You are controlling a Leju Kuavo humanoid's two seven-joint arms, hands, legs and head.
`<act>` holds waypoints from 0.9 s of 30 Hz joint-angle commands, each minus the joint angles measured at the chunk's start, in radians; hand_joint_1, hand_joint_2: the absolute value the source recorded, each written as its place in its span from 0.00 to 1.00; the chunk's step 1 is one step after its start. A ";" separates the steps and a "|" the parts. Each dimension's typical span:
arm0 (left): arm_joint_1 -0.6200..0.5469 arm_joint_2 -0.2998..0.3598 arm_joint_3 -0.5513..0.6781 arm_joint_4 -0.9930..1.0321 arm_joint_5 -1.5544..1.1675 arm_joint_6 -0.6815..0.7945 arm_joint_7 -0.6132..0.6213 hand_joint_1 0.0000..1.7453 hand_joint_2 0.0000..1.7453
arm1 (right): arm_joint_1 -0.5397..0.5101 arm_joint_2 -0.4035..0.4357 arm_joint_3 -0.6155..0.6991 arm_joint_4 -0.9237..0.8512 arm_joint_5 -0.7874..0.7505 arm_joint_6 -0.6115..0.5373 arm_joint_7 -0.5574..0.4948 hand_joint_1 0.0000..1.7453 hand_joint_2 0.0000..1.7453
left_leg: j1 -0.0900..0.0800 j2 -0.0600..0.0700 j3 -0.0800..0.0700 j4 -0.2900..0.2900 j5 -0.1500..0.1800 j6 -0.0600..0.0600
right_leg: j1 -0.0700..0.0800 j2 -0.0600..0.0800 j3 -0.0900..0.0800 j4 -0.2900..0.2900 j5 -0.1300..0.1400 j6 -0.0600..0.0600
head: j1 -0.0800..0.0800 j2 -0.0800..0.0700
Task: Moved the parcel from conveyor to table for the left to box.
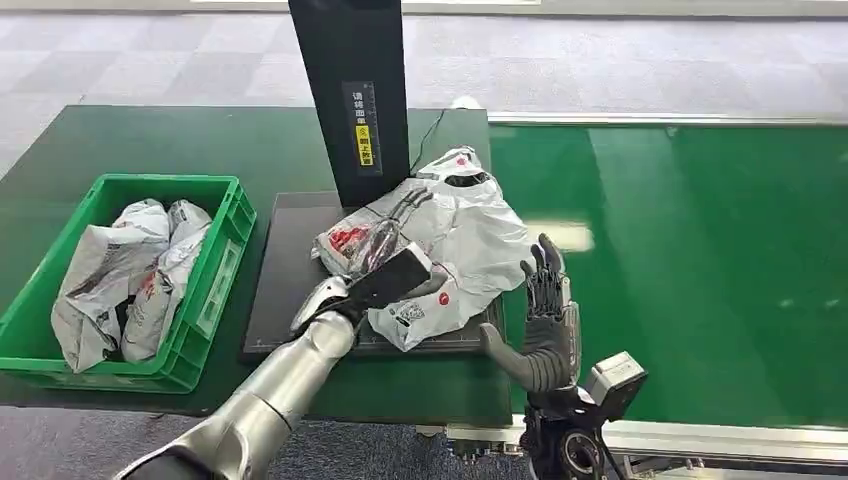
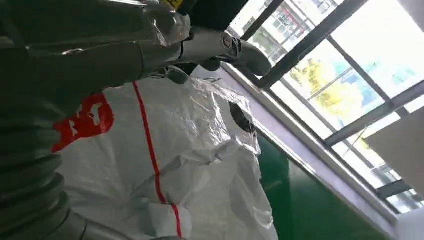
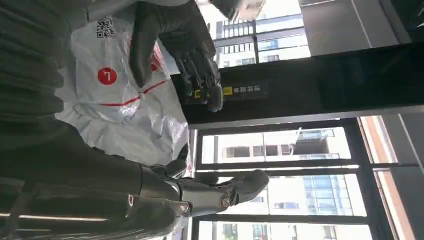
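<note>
Parcel (image 1: 450, 235) lies under left hand (image 1: 385, 280), grip unclear; right hand (image 1: 545, 320) open, apart.

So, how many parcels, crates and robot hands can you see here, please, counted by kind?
Parcels: 3, one on the black pad under the left hand, two in the crate
Crates: 1, green
Hands: 2, the right hand beside the pad
Total: 6
</note>
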 commanded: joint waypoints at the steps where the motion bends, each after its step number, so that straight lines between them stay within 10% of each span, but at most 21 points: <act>1: -0.142 -0.076 -0.207 0.338 -0.077 -0.022 0.073 0.00 1.00 | 0.000 0.012 -0.055 -0.014 0.012 0.021 0.005 0.00 1.00 | 0.000 -0.002 0.001 0.000 0.000 0.001 | 0.000 -0.005 0.002 -0.001 -0.001 0.000 | 0.000 0.000; 27: -0.147 0.004 -0.358 0.463 -0.268 -0.135 0.259 0.07 1.00 | -0.014 -0.018 -0.009 -0.013 0.020 0.039 -0.002 0.00 1.00 | 0.000 0.004 0.002 -0.001 -0.001 0.000 | 0.000 0.003 0.002 -0.001 0.001 0.000 | 0.000 0.000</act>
